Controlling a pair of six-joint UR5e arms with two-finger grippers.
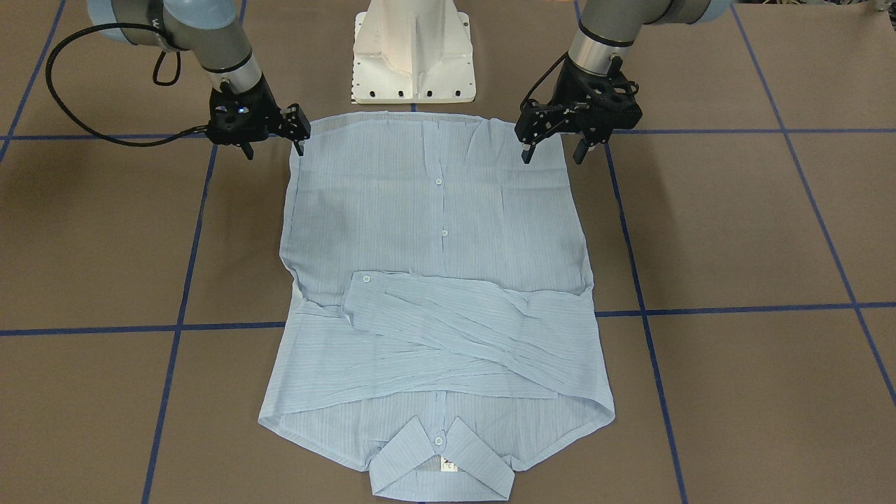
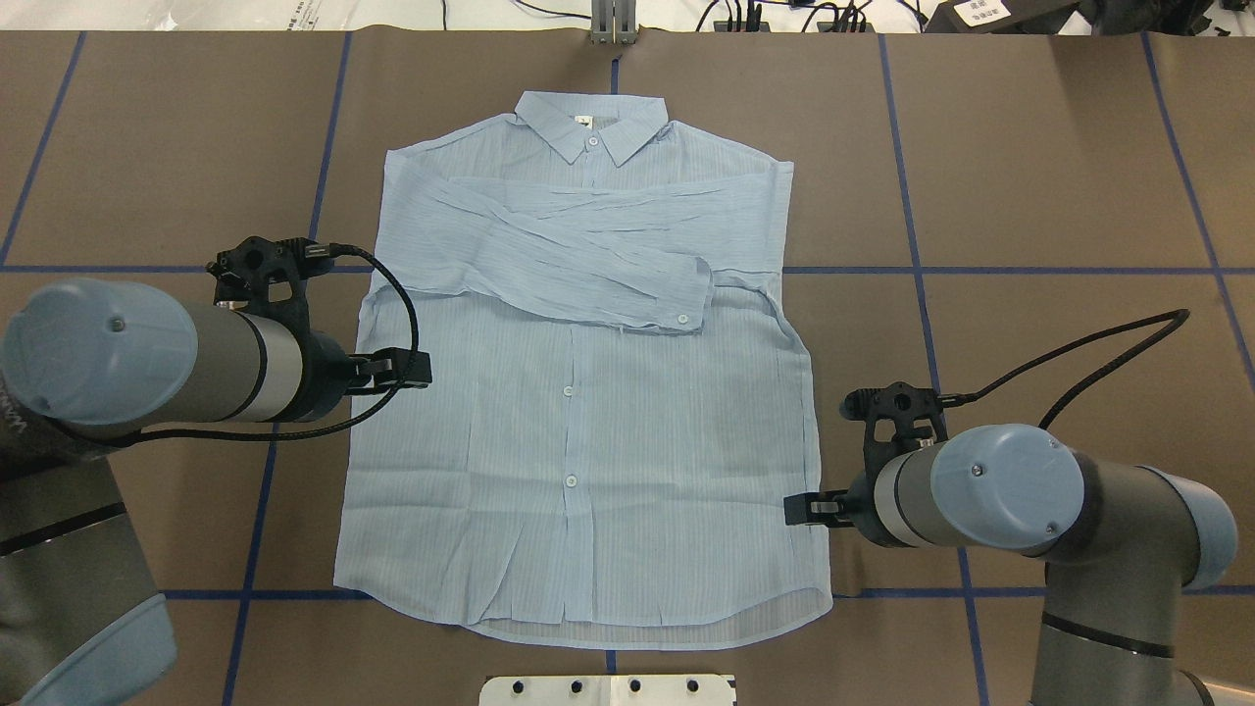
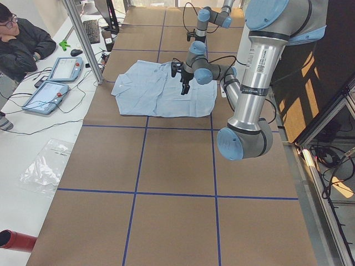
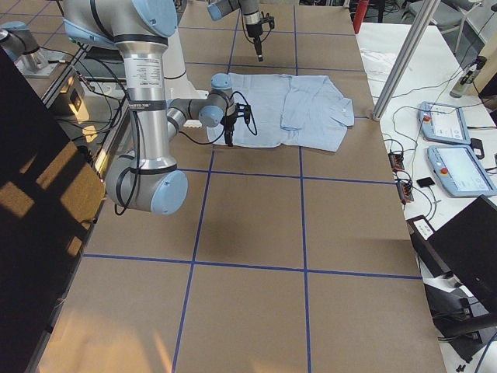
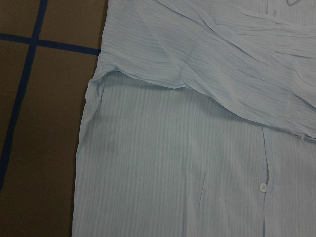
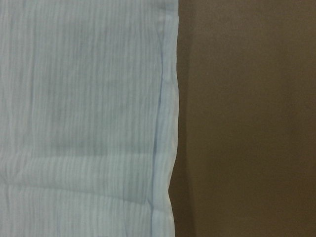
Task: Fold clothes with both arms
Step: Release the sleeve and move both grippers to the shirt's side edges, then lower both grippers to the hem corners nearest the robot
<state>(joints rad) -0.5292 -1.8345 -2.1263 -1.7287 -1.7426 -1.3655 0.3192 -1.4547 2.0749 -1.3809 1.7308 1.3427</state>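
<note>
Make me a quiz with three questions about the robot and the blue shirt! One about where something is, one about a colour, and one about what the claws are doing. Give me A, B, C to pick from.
1. Where is the collar of the shirt?
A. At the end far from the white base
B. Right beside the white base
C. Hanging off the table

2. What colour are the lines on the table?
A. Red
B. Blue
C. Yellow

3. What are the left gripper and right gripper doing?
A. Both shut on the shirt
B. One lifts a sleeve
C. Both open, holding nothing

Answers:
1 A: the collar lies at the opposite end from the base.
2 B: the grid lines are blue.
3 C: each gripper's fingers stand apart with nothing between them.
</note>
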